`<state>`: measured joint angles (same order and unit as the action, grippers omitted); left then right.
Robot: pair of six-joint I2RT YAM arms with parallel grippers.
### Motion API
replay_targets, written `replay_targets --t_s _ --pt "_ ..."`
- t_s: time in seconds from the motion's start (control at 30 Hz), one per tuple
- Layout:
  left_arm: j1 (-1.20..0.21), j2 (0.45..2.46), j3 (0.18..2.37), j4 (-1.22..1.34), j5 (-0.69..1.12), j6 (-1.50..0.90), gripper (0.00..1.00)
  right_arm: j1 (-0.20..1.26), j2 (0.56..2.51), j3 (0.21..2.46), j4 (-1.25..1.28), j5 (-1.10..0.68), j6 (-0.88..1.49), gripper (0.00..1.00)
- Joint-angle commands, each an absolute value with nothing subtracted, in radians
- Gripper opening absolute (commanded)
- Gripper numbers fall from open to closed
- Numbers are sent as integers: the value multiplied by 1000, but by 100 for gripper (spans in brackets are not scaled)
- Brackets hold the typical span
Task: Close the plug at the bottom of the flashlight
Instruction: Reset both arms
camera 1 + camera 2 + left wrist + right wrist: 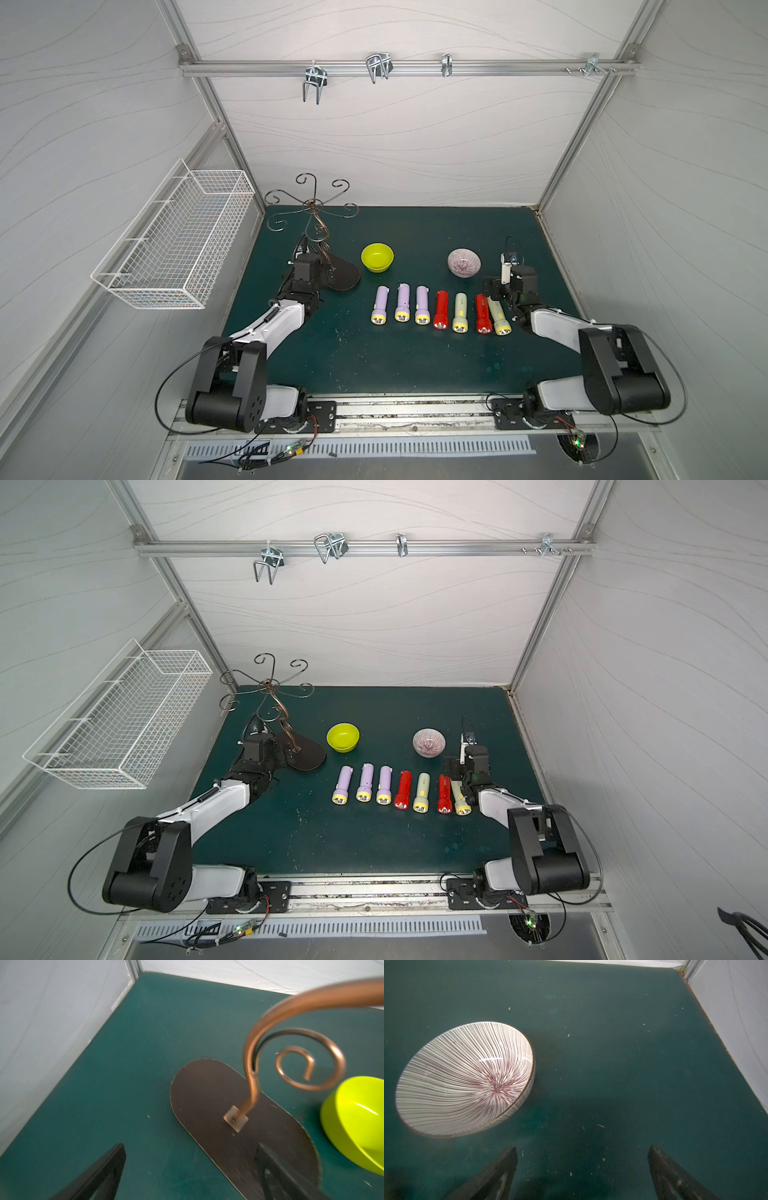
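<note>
**Both claws released, flashlights lying untouched in their row**

In both top views, a row of seven flashlights (441,309) lies in the middle of the green table mat (374,365), with the lenses toward the robot. There are three purple ones, a red, a pale green, a red and a pale yellow one. The last one is tilted and lies just beside the right arm (548,322). The bottom plugs are too small to tell. Behind the row stand a yellow-green bowl (377,257) and a striped bowl (464,262). The left arm (282,318) reaches to the dark oval base (345,272) of a copper hook stand (312,203), well apart from the row. A white wire basket (178,241) hangs on the left wall.

In the left wrist view, the left gripper (191,1147) is released and grasps nothing. One finger is over the dark oval base and the other over the mat.

In the right wrist view, the right gripper (583,1148) is released too, with its jaws wide apart over bare mat and the striped bowl near it.
</note>
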<state>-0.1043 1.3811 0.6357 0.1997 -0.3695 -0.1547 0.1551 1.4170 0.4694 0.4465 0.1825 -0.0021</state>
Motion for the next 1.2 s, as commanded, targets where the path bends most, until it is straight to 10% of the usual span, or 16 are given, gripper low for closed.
replay_targets --t_s 0.0,0.37,1.17 --pt "-68 1480 586 428 -365 -86 100 144 1467 458 681 151 -31 99" --pt "22 1566 392 925 -210 -65 100 108 1581 378 946 48 -37 99" --pt "28 1551 428 819 -58 -18 100 83 1587 453 798 50 3 99"
